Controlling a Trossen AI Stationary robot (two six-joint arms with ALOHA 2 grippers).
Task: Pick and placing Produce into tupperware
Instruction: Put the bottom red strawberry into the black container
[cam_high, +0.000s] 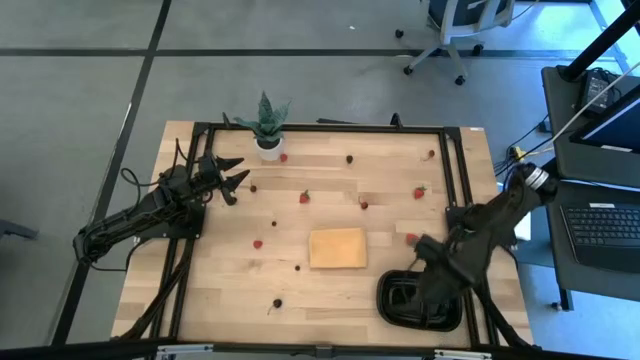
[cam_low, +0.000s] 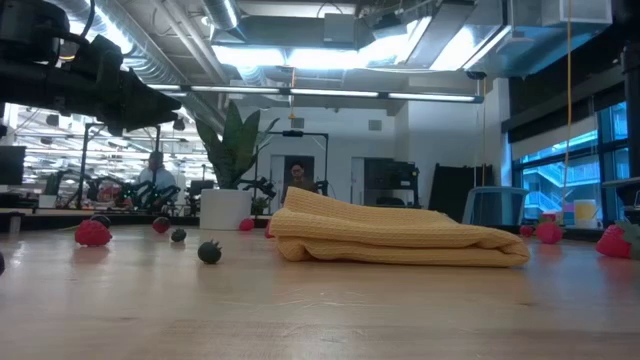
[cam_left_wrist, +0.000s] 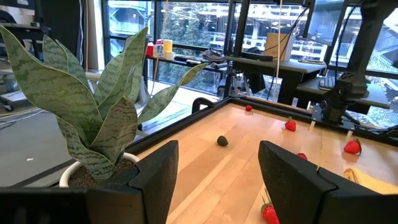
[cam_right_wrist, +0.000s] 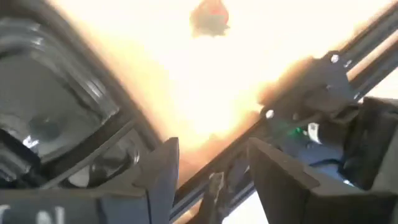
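Note:
Red and dark berries lie scattered on the wooden table, among them a red one (cam_high: 304, 197), a dark one (cam_high: 350, 158) and a red one (cam_high: 411, 238) just beyond the tray. The black tray (cam_high: 392, 305) sits at the table's near right corner, partly covered by the right arm. My right gripper (cam_high: 425, 285) hovers over it, open and empty (cam_right_wrist: 211, 155); its wrist view shows the tray's rim (cam_right_wrist: 93, 81) and a red berry (cam_right_wrist: 210, 15) beyond. My left gripper (cam_high: 238, 172) is open and empty (cam_left_wrist: 217, 148), in the air beside the potted plant (cam_high: 268, 125), a dark berry (cam_left_wrist: 222, 141) ahead.
A folded tan pad (cam_high: 337, 248) lies at the table's middle, large in the low view (cam_low: 390, 240). The potted plant (cam_left_wrist: 93, 118) stands at the far left, close to my left gripper. A black frame (cam_high: 455, 180) borders the table. A laptop desk stands to the right.

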